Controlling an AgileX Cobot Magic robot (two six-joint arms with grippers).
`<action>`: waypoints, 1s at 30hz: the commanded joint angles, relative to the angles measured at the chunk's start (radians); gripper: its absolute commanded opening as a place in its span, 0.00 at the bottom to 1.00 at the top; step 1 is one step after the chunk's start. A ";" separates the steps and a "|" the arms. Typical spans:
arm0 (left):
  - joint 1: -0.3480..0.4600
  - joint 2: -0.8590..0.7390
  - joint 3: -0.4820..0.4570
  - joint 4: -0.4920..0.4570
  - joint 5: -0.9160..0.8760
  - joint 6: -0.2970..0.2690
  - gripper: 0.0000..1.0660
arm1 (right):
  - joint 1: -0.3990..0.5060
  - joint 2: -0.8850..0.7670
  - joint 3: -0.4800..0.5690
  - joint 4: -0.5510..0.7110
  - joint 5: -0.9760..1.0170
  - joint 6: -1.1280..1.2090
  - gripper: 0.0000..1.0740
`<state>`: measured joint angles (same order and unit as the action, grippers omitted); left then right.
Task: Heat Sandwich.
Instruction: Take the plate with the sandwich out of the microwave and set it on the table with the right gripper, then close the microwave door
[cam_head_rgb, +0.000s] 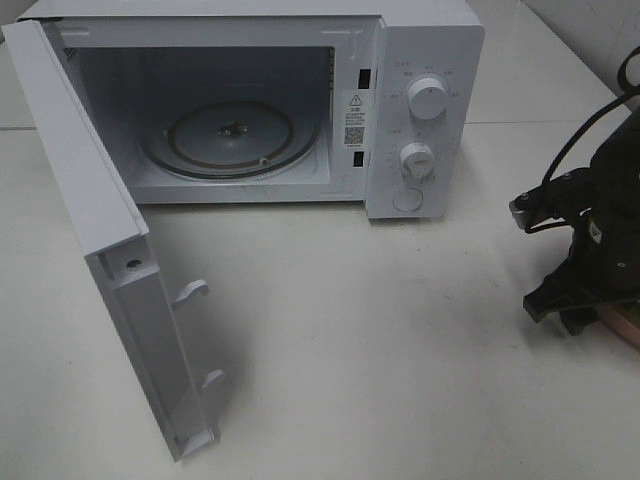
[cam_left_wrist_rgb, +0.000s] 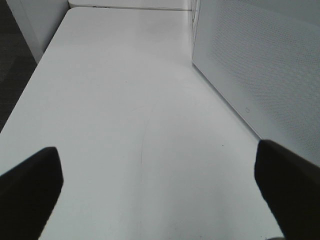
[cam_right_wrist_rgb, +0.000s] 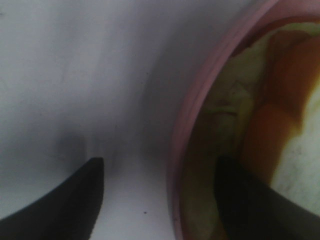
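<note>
At the table's right edge, the right gripper (cam_right_wrist_rgb: 160, 192) straddles the pink plate (cam_right_wrist_rgb: 182, 125) rim, jaws apart; the sandwich (cam_right_wrist_rgb: 280, 100) lies on it. Left gripper (cam_left_wrist_rgb: 159, 187) is open beside the microwave (cam_head_rgb: 425, 110), its door (cam_head_rgb: 95, 240) open.

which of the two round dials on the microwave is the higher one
The upper dial, nearer the microwave's top edge; the lower dial sits just above the round button.

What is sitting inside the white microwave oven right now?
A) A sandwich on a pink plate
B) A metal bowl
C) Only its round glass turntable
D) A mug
C: the door of the white microwave oven stands wide open, and only the round glass turntable shows in the cavity.
</note>
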<state>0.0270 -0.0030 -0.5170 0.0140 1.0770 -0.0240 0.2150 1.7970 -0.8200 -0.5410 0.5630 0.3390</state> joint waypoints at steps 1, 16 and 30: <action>0.003 -0.009 0.000 -0.005 -0.010 0.003 0.94 | -0.004 -0.060 -0.004 0.066 0.017 -0.089 0.70; 0.003 -0.009 0.000 -0.005 -0.010 0.003 0.94 | -0.003 -0.328 -0.004 0.256 0.189 -0.198 0.70; 0.003 -0.009 0.000 -0.005 -0.010 0.003 0.94 | -0.001 -0.556 -0.004 0.460 0.279 -0.272 0.71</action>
<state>0.0270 -0.0030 -0.5170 0.0140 1.0770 -0.0240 0.2150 1.2790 -0.8200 -0.1230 0.8190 0.1010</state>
